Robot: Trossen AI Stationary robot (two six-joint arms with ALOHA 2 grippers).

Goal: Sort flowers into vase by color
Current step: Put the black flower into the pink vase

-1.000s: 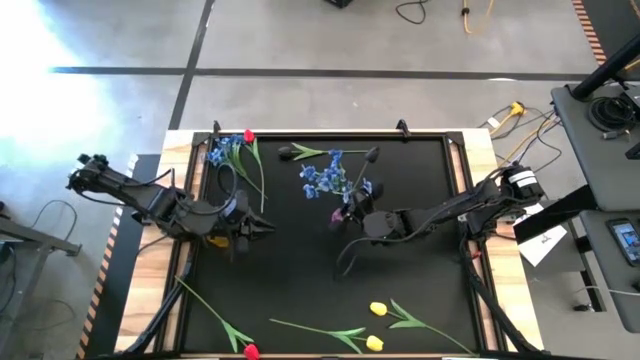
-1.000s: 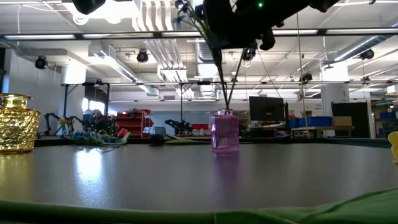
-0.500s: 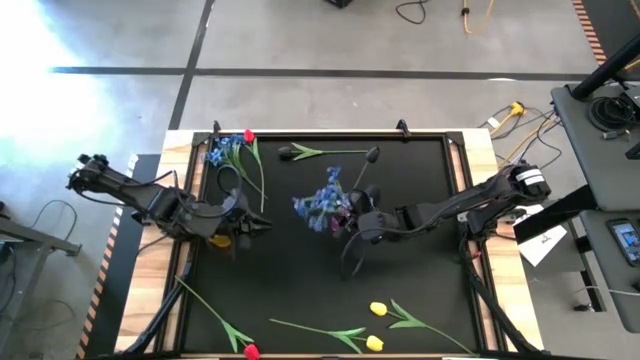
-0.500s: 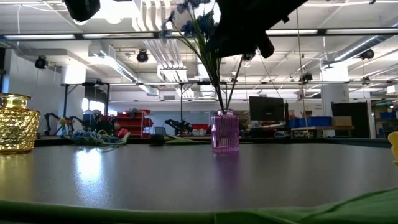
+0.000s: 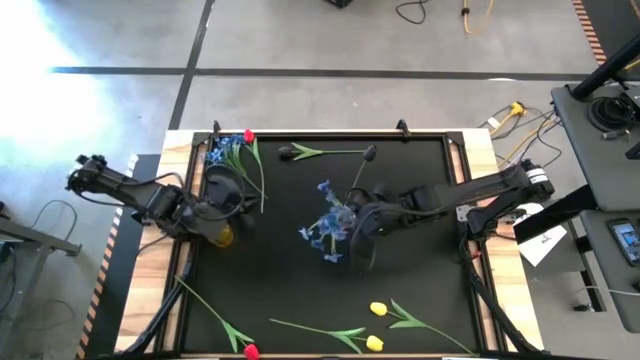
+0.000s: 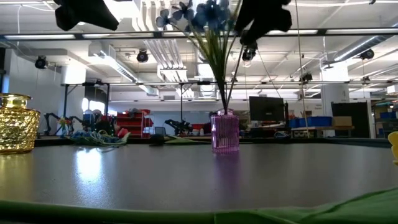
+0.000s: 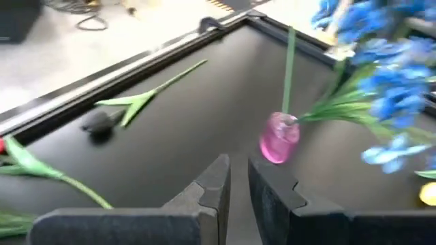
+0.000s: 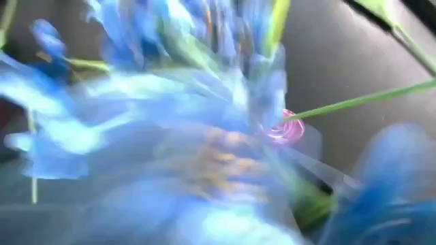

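Blue flowers (image 5: 327, 222) standing in pink vase (image 6: 224, 132); right gripper (image 5: 362, 222) fingers wide, holding nothing. Back off slowly, clear of stems. Left gripper (image 7: 237, 187) fingers narrow, empty.

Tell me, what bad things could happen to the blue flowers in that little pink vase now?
The pink vase is small and narrow, while the blue flowers stand tall and lean to one side, so their weight might tip it over. The right gripper sits right beside the bunch with its jaws apart; pulling away, it could snag a stem and drag the bunch out. The dark-headed bloom also leans from that vase and might get knocked.
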